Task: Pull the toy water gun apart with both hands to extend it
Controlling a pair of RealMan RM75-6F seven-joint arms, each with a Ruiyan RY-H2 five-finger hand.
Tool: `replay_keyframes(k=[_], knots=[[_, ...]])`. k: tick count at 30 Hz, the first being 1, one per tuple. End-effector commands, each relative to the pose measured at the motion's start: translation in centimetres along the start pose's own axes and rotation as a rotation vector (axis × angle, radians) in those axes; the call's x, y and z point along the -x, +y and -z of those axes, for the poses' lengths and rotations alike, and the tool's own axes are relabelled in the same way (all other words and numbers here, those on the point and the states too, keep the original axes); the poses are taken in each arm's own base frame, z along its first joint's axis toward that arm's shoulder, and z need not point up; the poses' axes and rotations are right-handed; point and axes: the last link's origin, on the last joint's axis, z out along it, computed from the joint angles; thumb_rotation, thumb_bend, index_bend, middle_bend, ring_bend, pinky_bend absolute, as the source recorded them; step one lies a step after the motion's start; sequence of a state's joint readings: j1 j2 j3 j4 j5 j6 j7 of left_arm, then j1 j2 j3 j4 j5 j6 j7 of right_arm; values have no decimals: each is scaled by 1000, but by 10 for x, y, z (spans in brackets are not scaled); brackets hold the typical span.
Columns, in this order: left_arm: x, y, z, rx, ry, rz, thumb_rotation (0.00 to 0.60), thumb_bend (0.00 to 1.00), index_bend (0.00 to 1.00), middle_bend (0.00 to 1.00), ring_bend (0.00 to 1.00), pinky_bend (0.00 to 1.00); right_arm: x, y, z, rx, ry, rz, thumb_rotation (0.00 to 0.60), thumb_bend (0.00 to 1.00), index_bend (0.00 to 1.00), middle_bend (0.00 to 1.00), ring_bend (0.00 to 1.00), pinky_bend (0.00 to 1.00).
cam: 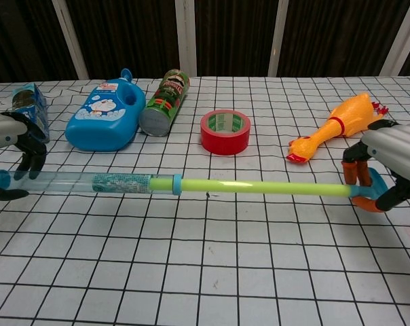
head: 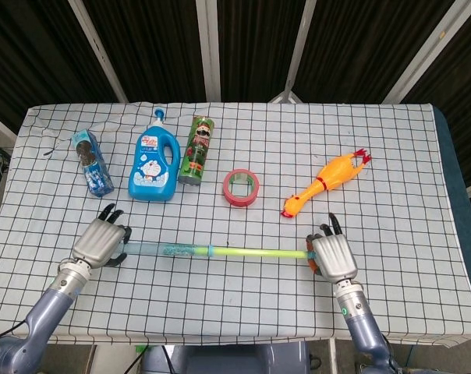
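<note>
**Q:** Fingers first, from the head view: what did they have hold of?

**A:** Both sets were curled around the ends of the toy water gun [head: 212, 251]. The left hand [head: 101, 241] wrapped the clear barrel end, and the right hand [head: 333, 256] covered the blue handle end. The gun was held level over the near part of the checked counter [head: 423, 195], running from one hand to the other, with a long green stretch of plunger rod showing.

**Q:** And from the chest view?

**A:** The left hand [cam: 11, 139] sat at the frame's edge, its dark fingers [cam: 34, 159] hooked over the barrel. The right hand [cam: 395, 159] pinched the blue handle. The gun was held just above the cloth. The red tape roll [cam: 225, 131], rubber chicken [cam: 341, 125], blue detergent bottle [cam: 103, 122] and green can [cam: 163, 102] all lay well behind it.

**Q:** Which step was that?

**A:** By my reading, late in the pull itself, with the gun already largely extended. Any next move would have needed both grips kept firm and the hands drawn apart along the gun's line until the rod stopped.
</note>
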State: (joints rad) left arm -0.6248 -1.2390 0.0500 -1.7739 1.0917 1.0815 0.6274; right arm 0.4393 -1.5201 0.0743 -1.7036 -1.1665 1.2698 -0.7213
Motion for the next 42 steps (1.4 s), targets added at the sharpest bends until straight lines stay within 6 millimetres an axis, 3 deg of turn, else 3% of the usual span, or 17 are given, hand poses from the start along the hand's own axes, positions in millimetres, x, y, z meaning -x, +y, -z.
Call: replay_keyframes(k=[1, 38, 42], knots=[[0, -3, 0, -5, 0, -2, 600, 500, 593, 631, 130, 5, 0, 3, 0, 7, 0, -1, 600, 500, 691, 599, 256, 0], [3, -17, 3, -22, -7, -24, 600, 500, 593, 622, 130, 5, 0, 18, -1, 31, -9, 21, 600, 500, 691, 599, 256, 0], [4, -18, 3, -21, -10, -27, 600, 459, 543, 558, 130, 2, 0, 18, 1, 29, -14, 26, 600, 500, 675, 597, 256, 0]])
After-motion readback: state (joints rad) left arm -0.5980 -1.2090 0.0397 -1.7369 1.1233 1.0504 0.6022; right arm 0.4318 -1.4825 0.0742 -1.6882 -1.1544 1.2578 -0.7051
